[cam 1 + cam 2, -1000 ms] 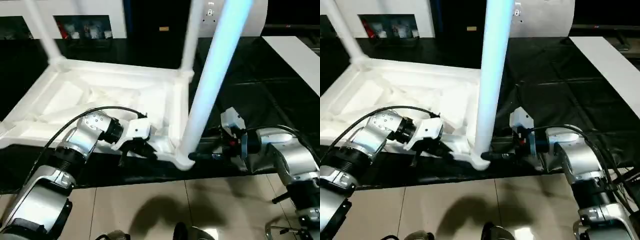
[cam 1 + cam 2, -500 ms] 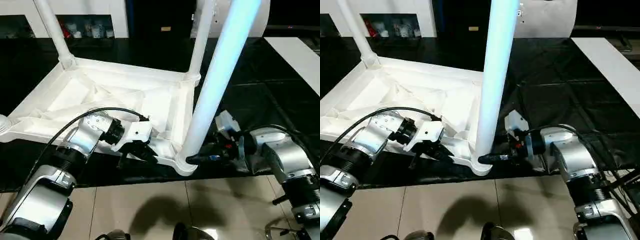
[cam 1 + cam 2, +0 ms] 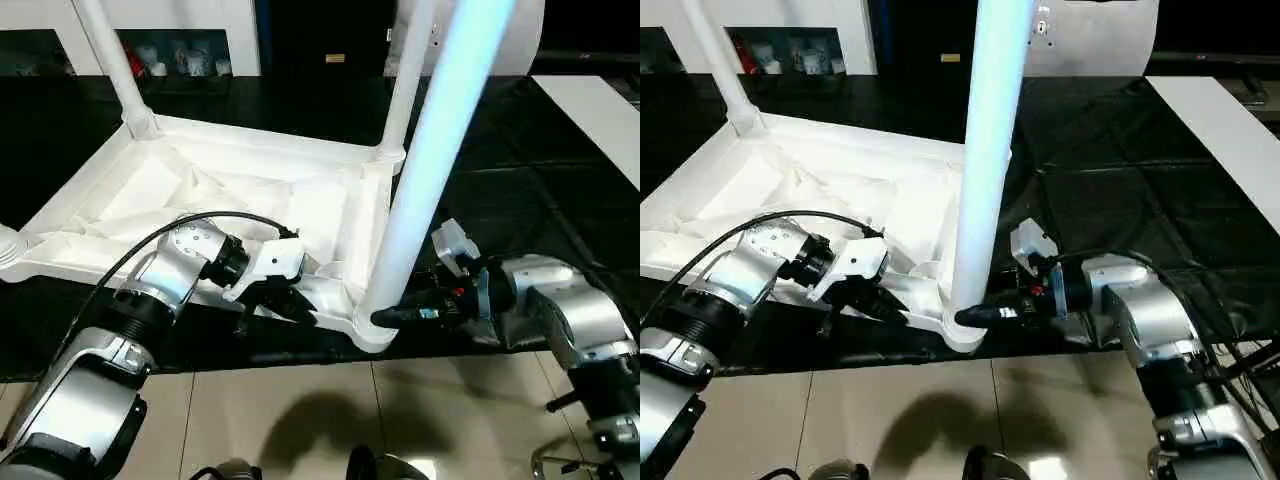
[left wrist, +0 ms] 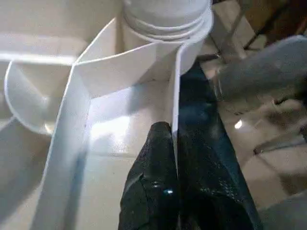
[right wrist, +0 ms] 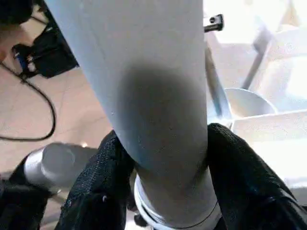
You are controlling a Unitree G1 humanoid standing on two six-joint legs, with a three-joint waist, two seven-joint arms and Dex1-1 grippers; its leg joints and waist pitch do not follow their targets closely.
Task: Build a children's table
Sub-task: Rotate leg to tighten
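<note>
Now our right end effector (image 3: 385,317) has closed around the near leg (image 3: 425,170) at its socket, lower centre; our left end effector (image 4: 175,182) stays clenched on the upturned children's table (image 3: 250,195) rim, so seating can proceed.

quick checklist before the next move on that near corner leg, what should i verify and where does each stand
1. Right gripper closed around the near leg just above its socket: ok.
2. Left gripper shut on the thin rim wall of the table top, steadying it: ok.
3. Table top lying underside up on the black mat: ok.
4. Near leg upright in the corner socket: roughly upright, with a slight lean; ok.
5. Near leg fully seated in the socket: cannot tell.
6. Two far legs standing in their corners: ok; the fourth corner carries a leg too, ok.
</note>
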